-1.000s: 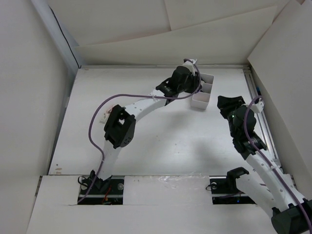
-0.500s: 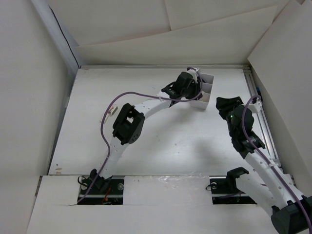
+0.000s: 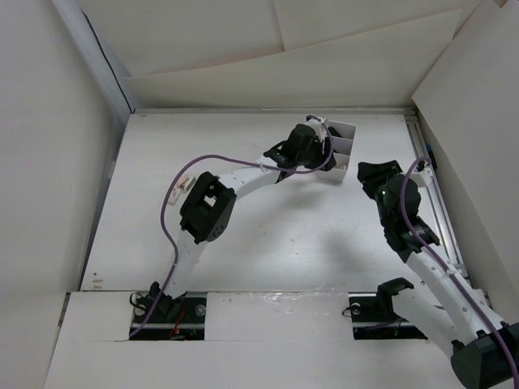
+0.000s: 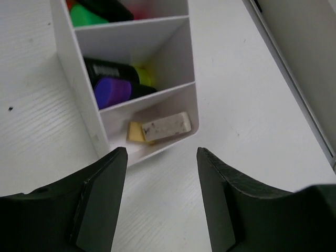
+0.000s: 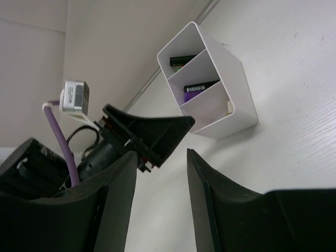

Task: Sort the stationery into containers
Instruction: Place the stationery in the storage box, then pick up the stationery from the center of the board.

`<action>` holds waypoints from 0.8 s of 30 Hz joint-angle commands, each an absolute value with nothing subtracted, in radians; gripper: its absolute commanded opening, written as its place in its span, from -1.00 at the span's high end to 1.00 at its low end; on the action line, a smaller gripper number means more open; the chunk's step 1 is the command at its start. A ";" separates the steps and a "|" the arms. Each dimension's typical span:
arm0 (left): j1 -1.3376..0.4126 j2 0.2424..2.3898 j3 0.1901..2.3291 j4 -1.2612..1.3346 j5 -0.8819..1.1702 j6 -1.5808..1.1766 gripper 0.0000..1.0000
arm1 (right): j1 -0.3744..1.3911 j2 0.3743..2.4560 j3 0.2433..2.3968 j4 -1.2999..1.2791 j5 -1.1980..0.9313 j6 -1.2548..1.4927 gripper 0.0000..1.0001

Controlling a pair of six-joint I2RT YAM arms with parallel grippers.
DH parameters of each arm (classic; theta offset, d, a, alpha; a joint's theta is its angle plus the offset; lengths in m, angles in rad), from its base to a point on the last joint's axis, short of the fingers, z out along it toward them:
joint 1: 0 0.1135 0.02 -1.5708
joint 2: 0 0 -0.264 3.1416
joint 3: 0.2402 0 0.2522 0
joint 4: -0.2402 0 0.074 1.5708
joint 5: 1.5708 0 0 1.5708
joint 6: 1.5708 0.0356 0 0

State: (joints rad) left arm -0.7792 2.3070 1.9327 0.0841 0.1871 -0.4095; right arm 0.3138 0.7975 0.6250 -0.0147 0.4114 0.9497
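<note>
The white three-compartment box [image 3: 347, 127] stands at the back right of the table. In the left wrist view, the box [image 4: 65, 68] holds a green marker [image 4: 85, 15] and others in the far compartment. A purple marker [image 4: 112, 91] and a yellow one [image 4: 143, 76] lie in the middle compartment. A tan eraser [image 4: 134, 132] and a whitish block [image 4: 167, 126] lie in the near one. My left gripper [image 3: 324, 148] [image 4: 161, 153] is open and empty just short of the box's near end. My right gripper [image 3: 369, 173] [image 5: 161, 157] is open and empty to the right of the box [image 5: 231, 100].
A small pinkish-white object [image 3: 180, 188] lies at the left of the table. A metal rail [image 3: 430, 186] runs along the right edge. White board walls close in the back and sides.
My left gripper has drawn back a little from over the box, and its elbow has shifted. The right arm has edged slightly left.
</note>
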 commanded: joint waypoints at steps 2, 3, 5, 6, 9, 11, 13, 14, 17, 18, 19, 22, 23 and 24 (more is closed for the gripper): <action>-0.784 2.005 1.667 0.241 0.137 -0.403 -0.04 | 0.307 0.788 0.637 0.023 0.410 0.957 0.03; -0.770 1.956 1.604 0.285 0.126 -0.414 -0.04 | 0.307 0.788 0.637 0.023 0.410 0.957 0.03; -0.730 1.810 1.487 0.313 0.076 -0.445 -0.04 | 0.307 0.798 0.637 0.023 0.410 0.957 0.10; -0.713 1.758 1.365 0.313 0.051 -0.455 -0.04 | 0.307 0.798 0.637 0.023 0.390 0.957 0.13; -0.655 1.567 1.141 0.324 -0.099 -0.469 -0.15 | 0.307 0.808 0.647 0.023 0.365 0.948 0.16; -0.631 1.485 1.053 0.275 -0.196 -0.483 -0.30 | 0.307 0.819 0.647 0.034 0.365 0.948 0.16; -0.597 1.393 0.959 0.221 -0.339 -0.492 -0.50 | 0.307 0.828 0.647 0.034 0.351 0.948 0.21; -0.582 1.370 0.931 0.177 -0.362 -0.492 -0.55 | 0.307 0.828 0.647 0.034 0.351 0.948 0.24; -0.532 1.290 0.816 0.141 -0.435 -0.528 -0.72 | 0.307 0.837 0.657 0.044 0.337 0.939 0.36; -0.520 1.276 0.792 0.127 -0.445 -0.549 -0.74 | 0.307 0.838 0.657 0.044 0.337 0.939 0.46; -0.494 1.266 0.772 0.127 -0.455 -0.563 -0.77 | 0.307 0.838 0.657 0.044 0.337 0.939 0.51; -0.450 1.243 0.710 0.114 -0.456 -0.604 -0.80 | 0.316 0.848 0.657 0.044 0.324 0.939 0.61; -0.427 1.243 0.681 0.123 -0.456 -0.617 -0.80 | 0.316 0.857 0.657 0.044 0.312 0.930 0.61; -0.411 1.243 0.670 0.123 -0.456 -0.627 -0.82 | 0.316 0.857 0.657 0.044 0.311 0.930 0.61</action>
State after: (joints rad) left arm -0.4484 1.2812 0.6968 0.1276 -0.4030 -0.5671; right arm 0.3138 0.8532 0.6254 -0.0071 0.3351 0.9424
